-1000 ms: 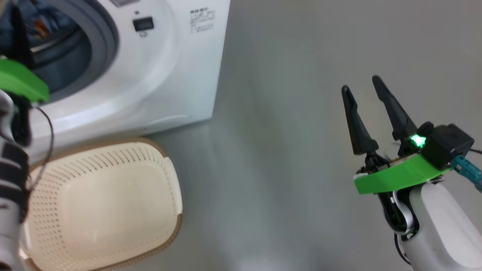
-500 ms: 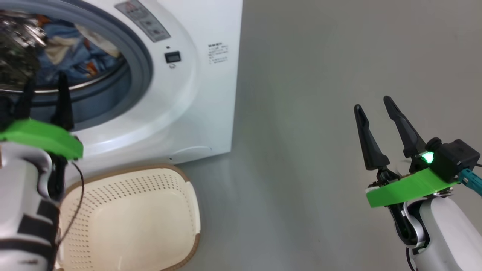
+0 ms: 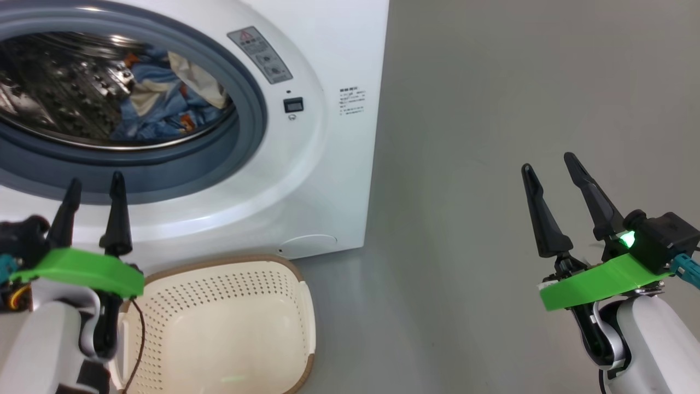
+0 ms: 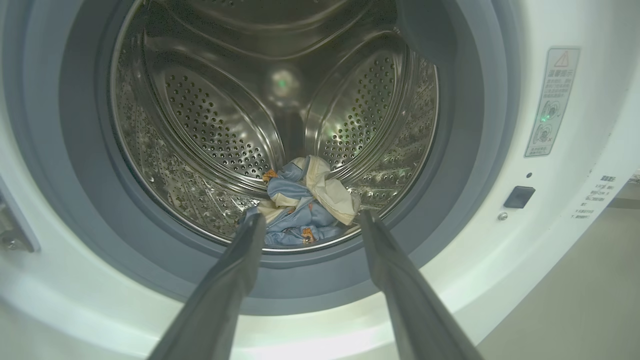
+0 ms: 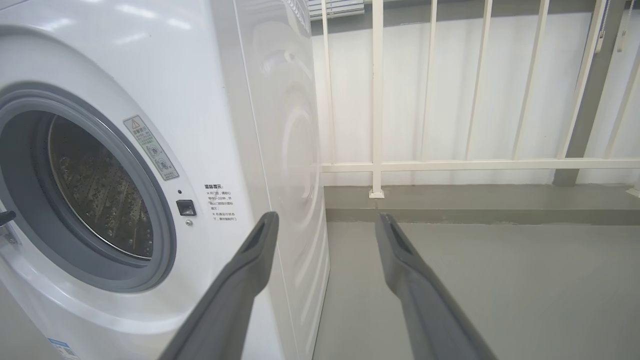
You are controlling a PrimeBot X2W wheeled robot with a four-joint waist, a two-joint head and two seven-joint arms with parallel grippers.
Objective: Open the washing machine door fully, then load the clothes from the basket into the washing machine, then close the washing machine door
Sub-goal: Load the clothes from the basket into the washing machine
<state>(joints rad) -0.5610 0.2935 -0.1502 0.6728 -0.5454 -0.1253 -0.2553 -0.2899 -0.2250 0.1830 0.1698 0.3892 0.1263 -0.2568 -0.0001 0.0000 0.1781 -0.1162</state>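
The white washing machine (image 3: 328, 164) stands with its round opening uncovered; its door is out of view. Light blue clothes (image 3: 164, 106) with cream parts lie low in the steel drum, and the left wrist view shows the clothes (image 4: 292, 192) bunched there. On the floor in front sits the cream basket (image 3: 229, 323) with nothing inside. Just below the opening's lower rim, above the basket's left end, my left gripper (image 3: 95, 178) is open and holds nothing. The left gripper (image 4: 307, 220) points into the drum. My right gripper (image 3: 547, 161) hangs open over bare floor to the machine's right.
Grey floor (image 3: 465, 219) stretches to the right of the machine. In the right wrist view the right gripper (image 5: 327, 218) points past the machine's side (image 5: 290, 150) at a white railing (image 5: 450, 164) and a low kerb.
The head camera has shifted, so more of the drum shows. Against the machine, my left gripper has drawn back from the opening to below its rim. The right gripper stays open.
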